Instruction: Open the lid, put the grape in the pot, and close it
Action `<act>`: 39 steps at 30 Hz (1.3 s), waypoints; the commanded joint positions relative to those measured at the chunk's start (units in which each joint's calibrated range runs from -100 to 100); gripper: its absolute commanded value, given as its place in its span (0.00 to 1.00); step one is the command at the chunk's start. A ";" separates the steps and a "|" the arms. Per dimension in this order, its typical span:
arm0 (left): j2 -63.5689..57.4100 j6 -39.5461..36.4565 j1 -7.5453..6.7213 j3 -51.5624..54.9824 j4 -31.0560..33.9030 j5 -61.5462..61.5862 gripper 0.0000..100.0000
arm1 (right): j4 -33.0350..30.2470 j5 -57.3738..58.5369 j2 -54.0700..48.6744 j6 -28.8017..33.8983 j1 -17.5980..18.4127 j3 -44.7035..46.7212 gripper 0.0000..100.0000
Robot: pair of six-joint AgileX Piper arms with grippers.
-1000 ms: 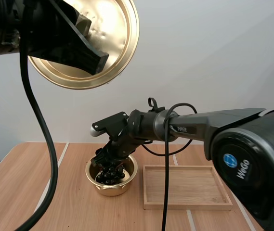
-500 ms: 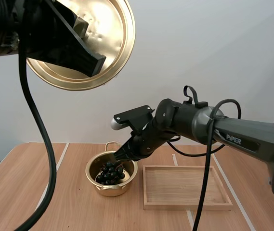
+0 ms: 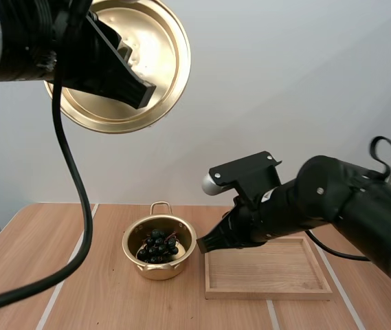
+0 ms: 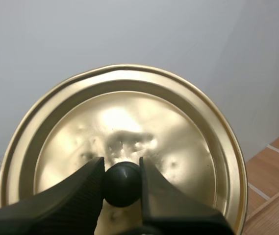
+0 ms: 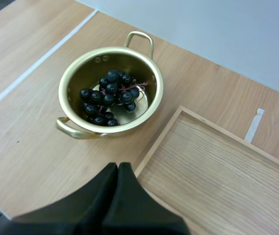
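Two black-fingered arms share a pale wooden surface with white stripes. At the left of the high view, the left end effector is raised well above the surface, and it grips a round, gold-coloured metal lid. The left wrist view shows the grasp closely. The two ribbed fingers of the left end effector pinch the lid's small black round knob from either side, and the wide ringed face of the lid spreads behind it. The lid is tilted steeply, nearly on edge, well apart from everything below it.

Further right, a small gold-coloured metal pot with two loop handles stands uncovered on the surface. A bunch of dark, nearly black grapes lies inside it on the bottom. The right wrist view looks down into the pot and shows the grapes heaped there with reddish stems among them.

Just right of the pot, the right end effector hovers near the pot's rim, by the near-left corner of the tray. In its own wrist view its fingers lie pressed together as one dark wedge, clenched on nothing.

At the right, a shallow rectangular light-wood tray sits flat on the surface just beside the pot.
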 commanded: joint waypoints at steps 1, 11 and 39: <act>3.99 2.54 -0.06 -0.29 0.31 2.84 0.00 | -3.42 5.16 -8.43 2.55 -0.22 0.41 0.00; 17.61 3.88 -0.06 6.79 -1.52 9.40 0.00 | -11.02 18.79 -24.45 7.53 -1.08 0.46 0.00; 50.69 13.95 -0.06 20.85 -6.21 -9.72 0.00 | -7.29 21.60 -27.49 7.88 -1.56 0.58 0.00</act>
